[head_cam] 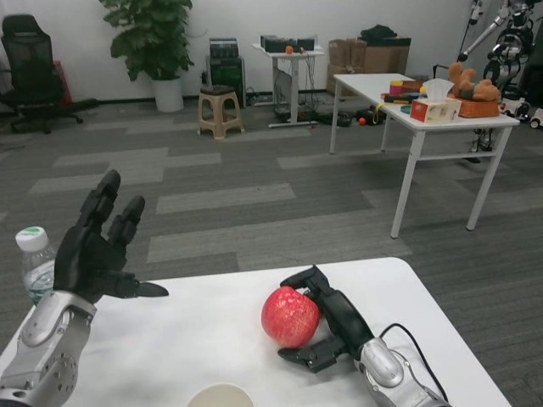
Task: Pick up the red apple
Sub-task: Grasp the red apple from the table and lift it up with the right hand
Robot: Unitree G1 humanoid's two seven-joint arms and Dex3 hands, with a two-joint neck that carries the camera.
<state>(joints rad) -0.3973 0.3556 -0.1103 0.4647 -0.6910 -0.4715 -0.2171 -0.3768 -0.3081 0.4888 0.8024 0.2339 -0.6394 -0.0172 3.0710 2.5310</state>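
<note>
Right now, head view only. You have the red apple [290, 316] sitting on the white table [195, 339], right of centre, toward the far edge of the top, just ahead of your right forearm.

Handling, as a judgement: expect a firm, rounded fruit, moderately weighty for its size, with a smooth waxy skin that can slip or roll if you squeeze off-centre. It should take a solid grip without damage, though hard pressure at fingertips could bruise it. Best hold looks like opposite sides across its widest part, fingers on the far flank and thumb on the near flank.

Right hand [329, 324]: it cups the apple from the right side. Fingers [316, 284] arch over the upper right of the fruit, and the thumb [304, 354] reaches under its lower right edge. The fingers and thumb look touching or very nearly so, but whether the hand has actually clamped on the fruit, you cannot tell from this view. The apple rests on the table, not lifted.

Left hand [97, 250]: raised over the table's left edge, palm facing inward, fingers spread apart and pointing up, holding nothing.

Nearby: a clear water bottle [36, 261] with a white cap stands just behind the left hand. A pale round disc [221, 395] shows at the bottom edge.
</note>
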